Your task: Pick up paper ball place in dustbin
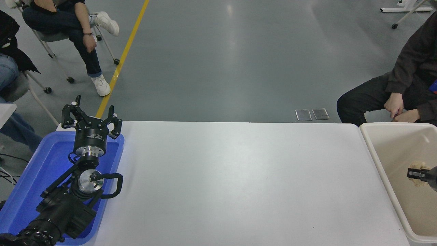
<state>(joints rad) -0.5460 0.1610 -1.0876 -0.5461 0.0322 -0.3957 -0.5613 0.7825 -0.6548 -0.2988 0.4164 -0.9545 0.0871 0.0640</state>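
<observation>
The paper ball (419,166), a wrinkly tan wad, is at the tip of my right gripper (416,173) at the picture's right edge, over the inside of the cream-beige dustbin (370,150). The gripper's black finger crosses the ball's middle, and paper bulges above and below it, so the gripper looks shut on the ball. Most of the right arm is out of view. My left arm is parked at the lower left over the blue tray, with its gripper (92,115) open and empty.
A shallow bright blue tray (30,184) lies at the table's left end under the left arm. The white table (232,177) spans the middle. A person sits behind the dustbin at the right, hands (396,106) near its far rim. Other seated people are at the top left.
</observation>
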